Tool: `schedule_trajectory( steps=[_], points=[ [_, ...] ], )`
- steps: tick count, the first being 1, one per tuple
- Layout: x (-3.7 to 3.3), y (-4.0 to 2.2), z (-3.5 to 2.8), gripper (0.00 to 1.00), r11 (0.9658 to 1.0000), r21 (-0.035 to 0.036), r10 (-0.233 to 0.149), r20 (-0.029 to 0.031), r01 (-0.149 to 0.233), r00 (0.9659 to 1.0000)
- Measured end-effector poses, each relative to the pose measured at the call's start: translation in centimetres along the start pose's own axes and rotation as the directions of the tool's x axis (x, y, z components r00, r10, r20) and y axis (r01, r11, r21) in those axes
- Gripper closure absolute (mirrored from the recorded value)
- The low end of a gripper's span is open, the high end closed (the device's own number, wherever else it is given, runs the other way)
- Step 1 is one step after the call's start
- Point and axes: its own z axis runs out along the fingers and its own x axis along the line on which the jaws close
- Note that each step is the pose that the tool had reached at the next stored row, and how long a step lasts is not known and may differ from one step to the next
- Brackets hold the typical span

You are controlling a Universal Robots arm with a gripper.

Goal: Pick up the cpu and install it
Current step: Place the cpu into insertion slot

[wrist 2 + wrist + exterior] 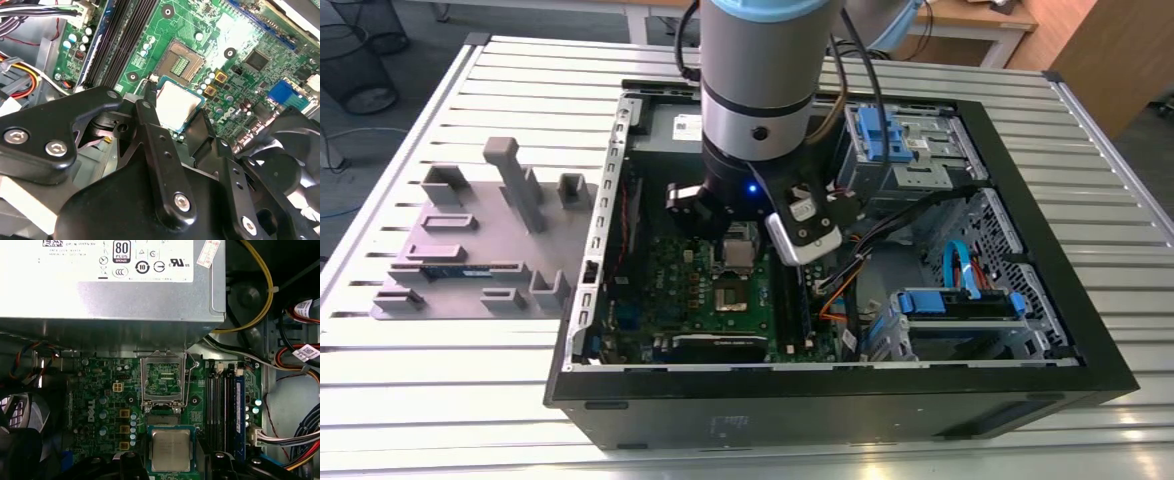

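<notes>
The gripper (176,112) is down inside the open computer case (854,385) — its fingers (150,107) clamped on opposite edges of the cpu (170,450), held over the green board (100,390) — just beside its open socket (180,61).

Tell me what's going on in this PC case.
The arm reaches down into the open case. Its pincer is shut on the cpu, holding it above the green board, close to the socket. The socket's frame stands open and its bed is bare, so the cpu is not yet installed.
</notes>
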Motion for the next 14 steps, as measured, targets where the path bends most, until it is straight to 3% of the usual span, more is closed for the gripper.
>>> schedule_trajectory(
  steps=[14],
  points=[
    [0.03,-0.97,1.52,0.53,0.9994,0.0004,0.034,0.0021,-0.034,0.9994]
  ],
)
